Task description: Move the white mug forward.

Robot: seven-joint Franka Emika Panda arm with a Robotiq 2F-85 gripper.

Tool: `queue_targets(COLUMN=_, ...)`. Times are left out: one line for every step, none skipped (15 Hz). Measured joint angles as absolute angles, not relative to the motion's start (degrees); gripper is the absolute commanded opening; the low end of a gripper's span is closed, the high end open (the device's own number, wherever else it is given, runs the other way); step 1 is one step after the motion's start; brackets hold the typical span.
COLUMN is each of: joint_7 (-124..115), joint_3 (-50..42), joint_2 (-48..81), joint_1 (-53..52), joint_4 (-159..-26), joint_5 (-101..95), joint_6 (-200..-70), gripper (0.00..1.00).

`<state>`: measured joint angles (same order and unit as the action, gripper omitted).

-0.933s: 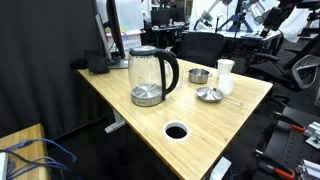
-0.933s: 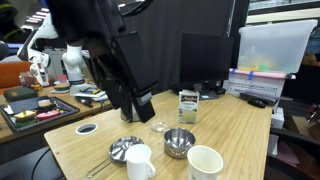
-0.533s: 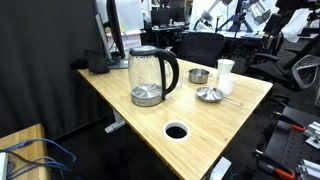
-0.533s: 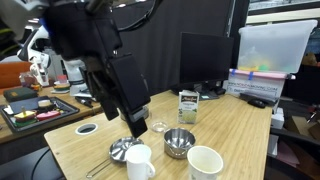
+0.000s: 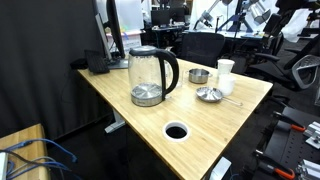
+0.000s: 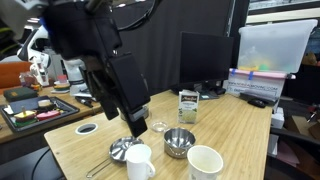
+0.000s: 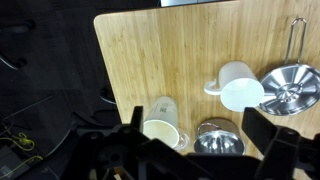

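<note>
The white mug (image 7: 240, 90) stands upright with its handle to the left, next to the flat silver saucer (image 7: 290, 88) in the wrist view. In both exterior views it sits near the table edge (image 6: 139, 162) (image 5: 227, 85). My gripper (image 7: 200, 150) is open and empty, looking down from above; its dark fingers frame the metal bowl (image 7: 217, 140) and a taller white cup (image 7: 162, 125). In an exterior view the gripper (image 6: 130, 122) hangs above the saucer (image 6: 124, 150), behind the mug and apart from it.
A glass kettle (image 5: 150, 75) stands mid-table; a round cable hole (image 5: 177, 131) lies near the front edge. A small carton (image 6: 187, 105) and a small glass (image 6: 158, 126) stand behind the metal bowl (image 6: 179, 142). The taller white cup (image 6: 205, 162) is beside the mug.
Between 0.9 s and 0.5 s ago the arm came down and toward the mug and saucer. Since then nothing has moved.
</note>
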<state>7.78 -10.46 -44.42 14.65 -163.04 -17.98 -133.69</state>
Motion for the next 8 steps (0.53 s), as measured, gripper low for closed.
queue_targets(joint_7=7.8, joint_3=-10.5, joint_2=-44.4, joint_1=14.6, joint_4=-163.0, joint_5=-18.0, joint_6=-133.7, gripper=1.00)
queue_targets(joint_7=7.8, joint_3=-10.4, joint_2=-44.4, joint_1=14.6, joint_4=-162.9, joint_5=-18.0, joint_6=-133.7, gripper=1.00)
queue_targets(joint_7=7.8, joint_3=-10.4, joint_2=-44.4, joint_1=14.6, joint_4=-162.6, joint_5=-17.9, joint_6=-133.7, gripper=1.00)
queue_targets(joint_7=7.8, joint_3=-10.4, joint_2=-44.4, joint_1=14.4, joint_4=-162.3, joint_5=-17.7, joint_6=-133.7, gripper=1.00)
queue_targets(joint_7=7.8, joint_3=-10.3, joint_2=-44.4, joint_1=14.0, joint_4=-162.0, joint_5=-17.4, joint_6=-133.7, gripper=1.00)
queue_targets(joint_7=7.8, joint_3=-10.0, joint_2=-44.4, joint_1=13.3, joint_4=-161.7, joint_5=-17.0, joint_6=-133.7, gripper=1.00)
queue_targets(joint_7=7.8, joint_3=-9.6, joint_2=-44.4, joint_1=12.4, joint_4=-161.4, joint_5=-16.4, joint_6=-133.7, gripper=1.00)
queue_targets(joint_7=7.7, joint_3=-9.1, joint_2=-44.4, joint_1=11.2, joint_4=-161.2, joint_5=-15.6, joint_6=-133.7, gripper=1.00)
